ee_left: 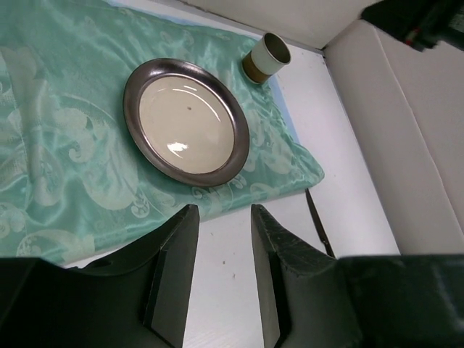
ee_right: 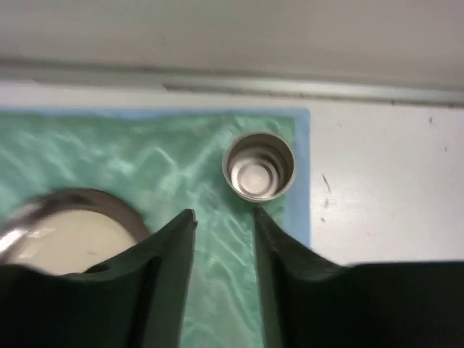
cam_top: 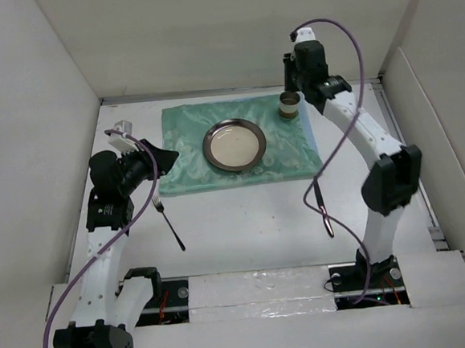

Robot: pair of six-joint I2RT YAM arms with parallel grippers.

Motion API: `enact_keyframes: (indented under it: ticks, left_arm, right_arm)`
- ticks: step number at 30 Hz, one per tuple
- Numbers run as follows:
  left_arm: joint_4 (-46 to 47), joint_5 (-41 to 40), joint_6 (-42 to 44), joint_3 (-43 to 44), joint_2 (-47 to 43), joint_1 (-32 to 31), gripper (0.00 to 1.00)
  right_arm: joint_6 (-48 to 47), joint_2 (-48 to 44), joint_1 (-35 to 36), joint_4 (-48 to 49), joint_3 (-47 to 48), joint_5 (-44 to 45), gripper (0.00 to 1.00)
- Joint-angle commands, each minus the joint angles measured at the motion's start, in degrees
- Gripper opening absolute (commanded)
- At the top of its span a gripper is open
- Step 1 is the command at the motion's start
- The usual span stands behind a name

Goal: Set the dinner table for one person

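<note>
Two claws hovering spread apart, both empty

Left claw point(ee_left: 221, 214) is hanging behind the fork point(cam_top: 169, 222) and right claw point(ee_right: 223, 216) near the cup point(cam_top: 290, 103), probably because each piece is sitting where a place setting wants it. The plain white matte surface point(cam_top: 244, 221) is lying under everything, carrying the green cloth point(cam_top: 181, 138) and the plate point(cam_top: 233, 145).

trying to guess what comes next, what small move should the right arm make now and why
Probably raise the right gripper straight up and away: its jaws stand nearly closed and empty, and the cup already stands upright on the corner of the cloth, so only clearing it without a knock remains.
</note>
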Motion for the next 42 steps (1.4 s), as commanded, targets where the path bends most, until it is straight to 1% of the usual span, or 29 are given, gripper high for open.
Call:
enact_keyframes:
  ticks: [1, 2, 3, 4, 5, 6, 7, 8, 9, 12, 13, 16, 17, 18, 20, 21, 24, 25, 29, 30, 31, 32, 34, 35, 36, 37, 38, 40, 42]
  left_arm:
    - [2.0, -0.46, -0.43, 1.54, -2.6, 0.99, 0.33]
    - [2.0, -0.46, -0.79, 1.54, -2.96, 1.0, 0.33]
    - [2.79, -0.2, -1.31, 1.63, -3.05, 1.52, 0.32]
    - [3.49, 0.41, -1.84, 1.81, -3.22, 1.52, 0.32]
    - [4.28, 0.59, -3.06, 1.98, -3.92, 2.05, 0.31]
    - [5.33, 0.77, -3.95, 2.07, -4.28, 2.05, 0.31]
    - [6.91, 0.42, -4.65, 2.51, -4.71, 2.05, 0.31]
    - [7.36, 0.25, -6.05, 2.77, -5.41, 2.05, 0.31]
    - [7.8, 0.07, -6.67, 3.21, -6.03, 2.05, 0.31]
    - [8.42, -1.51, -8.34, 5.75, -8.32, 2.05, 0.31]
    - [8.07, -3.34, -8.61, 7.68, -8.93, 1.35, 0.31]
    - [7.19, -5.2, -8.35, 11.02, -10.78, 0.73, 0.31]
    - [6.75, -5.81, -8.17, 11.56, -11.74, 0.21, 0.32]
    - [5.79, -6.34, -8.0, 12.0, -12.27, 0.21, 0.32]
    - [4.65, -7.57, -7.03, 12.7, -12.71, -0.32, 0.32]
    - [3.51, -8.19, -6.42, 12.79, -12.98, -0.84, 0.32]
    - [2.62, -9.33, -5.36, 11.57, -14.47, -1.55, 0.32]
    - [2.53, -10.21, -5.19, 11.13, -14.56, -2.16, 0.32]
    - [1.92, -11.88, -3.69, 10.77, -15.26, -2.87, 0.32]
    - [1.74, -13.19, -3.17, 10.86, -15.27, -3.57, 0.32]
    - [1.74, -13.2, -3.16, 10.86, -15.27, -4.27, 0.32]
    - [1.57, -13.46, -2.82, 10.95, -15.09, -4.28, 0.32]
    - [1.39, -13.99, -2.11, 11.13, -15.09, -4.89, 0.33]
    - [1.39, -14.17, -2.02, 10.95, -15.52, -4.89, 0.33]
    - [1.56, -14.69, -1.85, 10.77, -15.53, -5.68, 0.33]
    - [1.48, -14.87, -1.58, 10.86, -15.44, -5.68, 0.33]
    - [1.39, -15.05, -1.41, 11.12, -15.27, -6.29, 0.33]
    - [1.39, -15.4, -0.79, 11.82, -15.26, -6.3, 0.33]
    - [1.39, -16.01, -0.79, 11.65, -15.62, -6.83, 0.33]
  right_arm:
    - [3.8, -15.72, 6.58, 13.42, -18.18, -4.59, 0.15]
    - [3.82, -15.77, 8.44, 13.48, -18.25, -4.77, 0.07]
    - [4.87, -17.59, 10.37, 15.22, -21.56, -5.3, 0.0]
    - [6.62, -19.87, 12.48, 18.72, -27.6, -7.13, 0.0]
    - [7.77, -20.68, 14.76, 21.02, -30.36, -7.67, 0.0]
    - [8.82, -21.21, 19.66, 23.04, -33.25, -7.94, 0.0]
    - [9.96, -21.39, 22.32, 26.89, -36.68, -8.29, 0.0]
    - [10.41, -20.87, 24.87, 27.54, -37.67, -7.59, 0.0]
    - [11.02, -20.08, 29.59, 28.07, -38.29, -6.72, 0.0]
    - [12.08, -15.17, 35.6, 28.86, -37.95, -5.13, 0.0]
    - [12.87, -13.5, 38.84, 27.65, -36.98, -4.52, 0.0]
    - [13.23, -6.73, 44.38, 25.96, -32.24, -2.23, 0.19]
    - [13.05, -4.8, 45.36, 25.7, -31.19, -2.23, 0.34]
    - [13.05, -0.86, 46.24, 24.83, -27.52, -2.31, 0.38]
    - [13.23, 2.94, 48.52, 21.58, -23.98, -1.35, 0.46]
    - [13.05, 6.17, 49.14, 20.79, -20.57, -1.0, 0.47]
    - [12.7, 10.76, 50.38, 17.88, -15.9, -0.91, 0.48]
    - [12.7, 13.56, 51.08, 16.57, -13.01, -0.99, 0.48]
    - [13.14, 19.55, 52.67, 14.28, -7.8, 0.84, 0.48]
    - [13.49, 21.92, 53.28, 12.1, -5.79, 1.98, 0.47]
    - [13.75, 21.94, 53.28, 12.08, -5.77, 1.99, 0.47]
    - [14.02, 24.2, 53.28, 11.12, -3.42, 3.99, 0.41]
    - [14.19, 26.06, 53.81, 9.1, -1.65, 5.85, 0.35]
    - [14.28, 26.77, 53.81, 8.57, -0.95, 7.95, 0.14]
    - [14.37, 27.73, 54.33, 7.78, 0.8, 8.84, 0.0]
    - [15.76, 27.48, 54.34, 5.42, 1.51, 9.81, 0.0]
    - [16.04, 26.69, 54.86, 5.92, 1.52, 10.86, 0.0]
    - [15.86, 21.61, 54.86, 10.2, -1.54, 11.57, 0.0]
    - [15.95, 17.22, 53.64, 11.46, -1.56, 12.8, 0.0]
